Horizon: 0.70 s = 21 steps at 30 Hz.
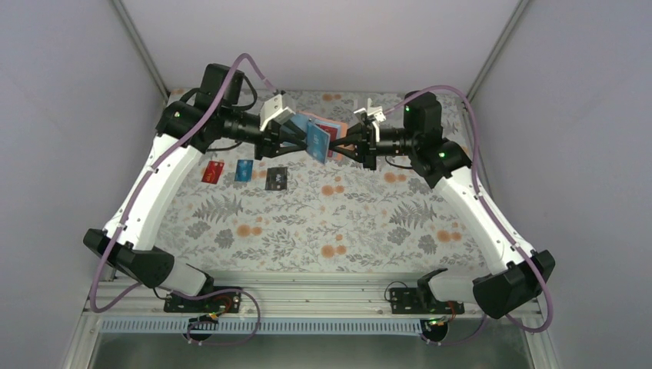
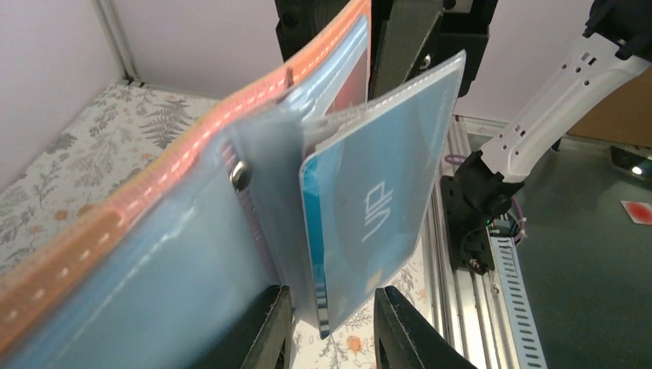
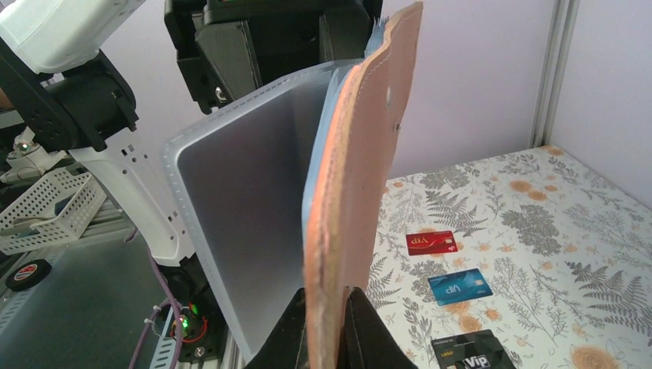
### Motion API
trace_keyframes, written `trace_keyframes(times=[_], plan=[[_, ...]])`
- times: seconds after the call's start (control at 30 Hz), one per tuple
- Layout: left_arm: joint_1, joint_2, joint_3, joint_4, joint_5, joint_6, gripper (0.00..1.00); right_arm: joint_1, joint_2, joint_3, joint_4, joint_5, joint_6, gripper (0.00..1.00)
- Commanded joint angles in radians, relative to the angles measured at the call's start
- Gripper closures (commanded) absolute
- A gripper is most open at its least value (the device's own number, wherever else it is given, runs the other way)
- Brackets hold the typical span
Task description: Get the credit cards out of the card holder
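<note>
The card holder [image 1: 329, 125] hangs open in the air between both arms, tan outside [image 3: 354, 192], light blue with clear pockets inside [image 2: 154, 292]. My right gripper [image 3: 332, 300] is shut on its tan cover, seen from above at the holder's right side [image 1: 344, 146]. A bright blue card [image 2: 361, 231] sticks partly out of a clear pocket. My left gripper [image 2: 330, 300] is open, its fingers standing on either side of that card's lower corner with gaps showing. Three credit cards lie on the table: red [image 1: 213, 171], blue [image 1: 244, 171] and black [image 1: 276, 178].
The floral table cloth [image 1: 323, 223] covers the table. The loose cards lie in a row left of centre, below the left arm's forearm [image 1: 231, 123]. Grey walls [image 1: 69, 115] close the sides and back. A metal rail [image 1: 307, 288] runs along the near edge.
</note>
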Motion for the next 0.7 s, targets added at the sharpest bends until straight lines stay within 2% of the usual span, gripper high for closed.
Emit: trace_keyframes(times=[0.0,0.17,0.27,0.3,0.4,0.57,0.67], plan=[[-0.009,0.020,0.020,0.065,0.007,-0.035,0.72,-0.004,0.004,0.033,-0.007,-0.027,-0.013,0.96],[-0.014,0.035,0.061,0.059,-0.021,-0.034,0.71,-0.004,0.004,0.029,-0.007,-0.040,-0.016,0.96],[-0.019,0.026,0.062,0.076,0.027,-0.035,0.72,-0.004,0.005,0.027,-0.008,-0.040,-0.021,0.96],[-0.025,0.025,0.064,0.076,0.039,-0.034,0.76,-0.003,0.006,0.026,-0.008,-0.039,-0.021,0.96],[-0.036,0.021,0.081,0.036,0.076,0.006,0.97,-0.004,0.004,0.026,-0.009,-0.044,-0.025,0.96],[-0.035,-0.014,0.108,-0.039,0.089,0.072,0.98,-0.004,-0.010,0.016,-0.011,-0.047,-0.034,0.96],[-0.033,-0.017,0.094,-0.040,0.114,0.062,0.98,-0.004,-0.007,0.016,-0.013,-0.056,-0.036,0.96]])
